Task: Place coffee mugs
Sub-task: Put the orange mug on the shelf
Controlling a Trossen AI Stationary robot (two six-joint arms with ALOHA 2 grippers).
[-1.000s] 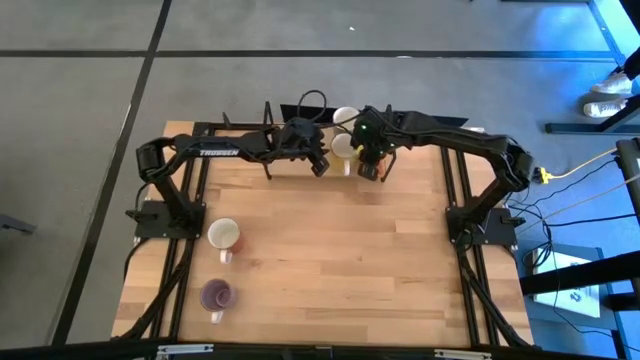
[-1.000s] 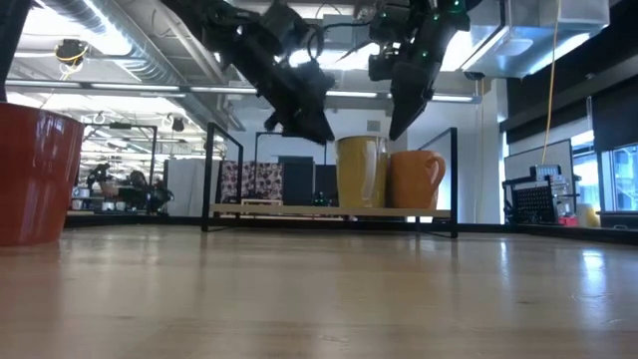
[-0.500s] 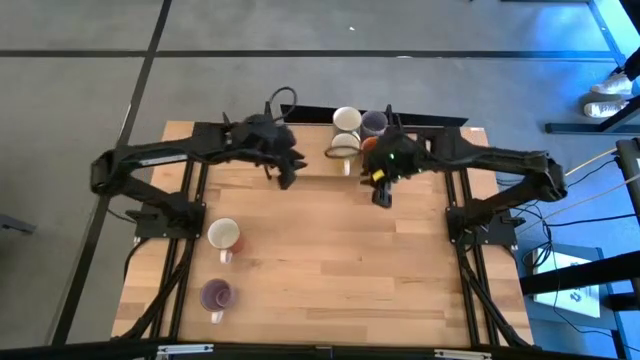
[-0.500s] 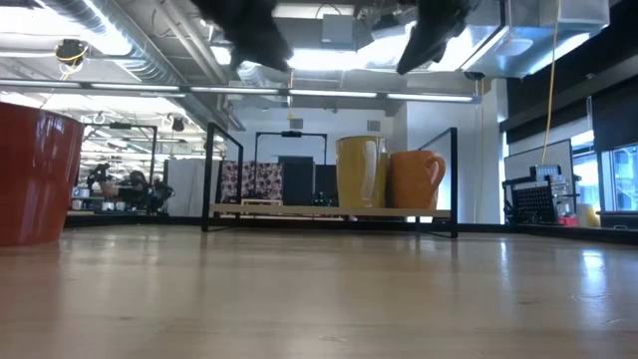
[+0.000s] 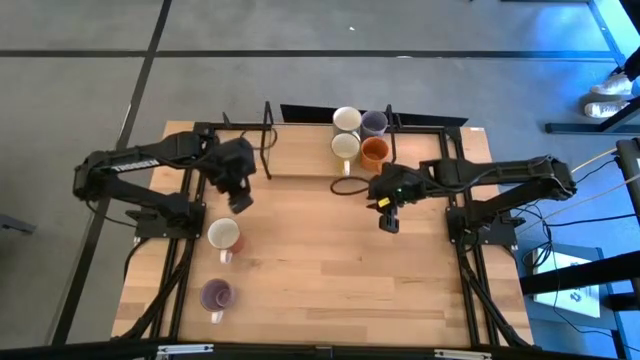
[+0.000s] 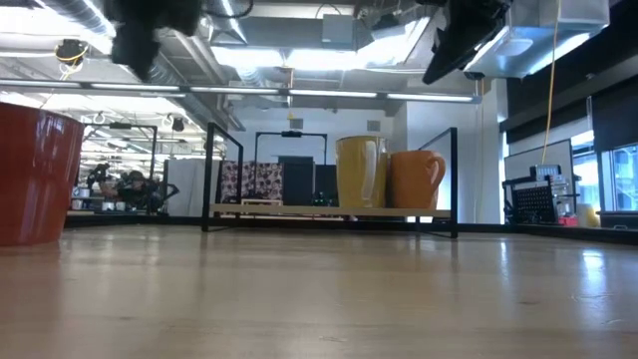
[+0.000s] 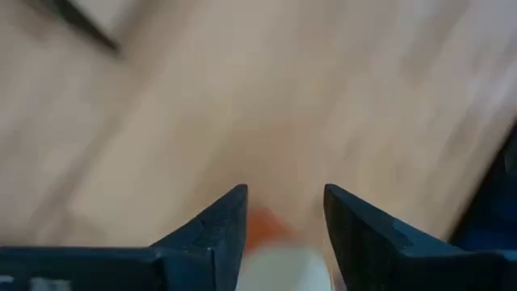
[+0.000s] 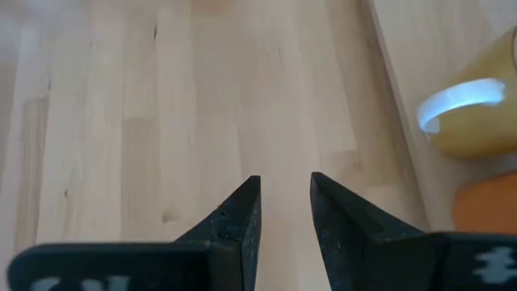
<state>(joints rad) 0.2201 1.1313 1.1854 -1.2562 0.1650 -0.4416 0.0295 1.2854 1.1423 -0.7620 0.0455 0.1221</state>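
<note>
Four mugs, two cream [image 5: 346, 120], one lavender [image 5: 374, 122], one orange [image 5: 374, 152], cluster at the table's [image 5: 300, 260] far edge; a white-lined red mug [image 5: 223, 235] and purple mug [image 5: 216, 294] sit near left. Both grippers, left [image 5: 240, 199] and right [image 5: 388, 217], hover empty, fingers apart.

Six small round handled mugs were counted on the wooden table [image 5: 320, 270] in the high view. Two were cream-white mugs [image 5: 346, 119] [image 5: 344, 146], one was a pale lavender mug [image 5: 374, 123], and one was an orange mug [image 5: 375, 152]; these four were grouped at the far edge. One red mug with a white inside [image 5: 223, 235] and one dark purple mug [image 5: 216, 295] were counted nearer the left side. Two dark robot arms were seen, each with one two-finger gripper.
</note>
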